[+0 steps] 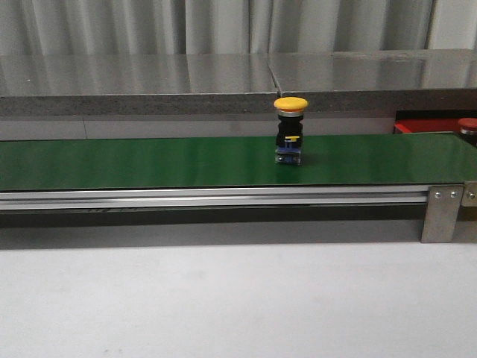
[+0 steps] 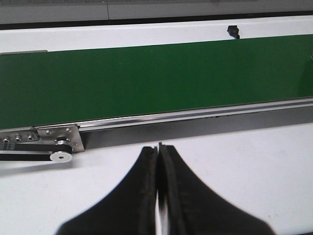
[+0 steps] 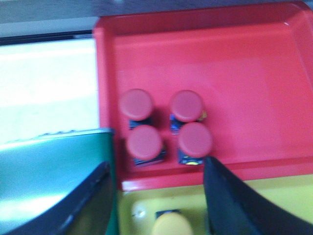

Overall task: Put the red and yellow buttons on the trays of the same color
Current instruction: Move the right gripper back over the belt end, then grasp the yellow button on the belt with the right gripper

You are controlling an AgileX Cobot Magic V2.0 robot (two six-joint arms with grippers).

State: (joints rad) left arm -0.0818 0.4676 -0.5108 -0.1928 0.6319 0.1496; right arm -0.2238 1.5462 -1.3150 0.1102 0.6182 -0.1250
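A yellow button (image 1: 291, 130) with a dark base stands upright on the green belt (image 1: 149, 160), right of the middle. In the right wrist view, several red buttons (image 3: 144, 142) stand close together on the red tray (image 3: 244, 68). Beside it lies a yellow tray (image 3: 274, 200) holding another yellow button (image 3: 171, 226). My right gripper (image 3: 157, 164) hangs open above the border of the two trays, and this yellow button shows between its fingers. My left gripper (image 2: 159, 147) is shut and empty over the white table, near the belt's end. Neither gripper shows in the front view.
The red tray's edge (image 1: 425, 125) and one red cap (image 1: 468, 124) peek in at the far right behind the belt. The belt's metal frame and end bracket (image 1: 441, 212) run along its front. A grey ledge (image 1: 223, 82) stands behind. A small black part (image 2: 234, 32) lies beyond the belt.
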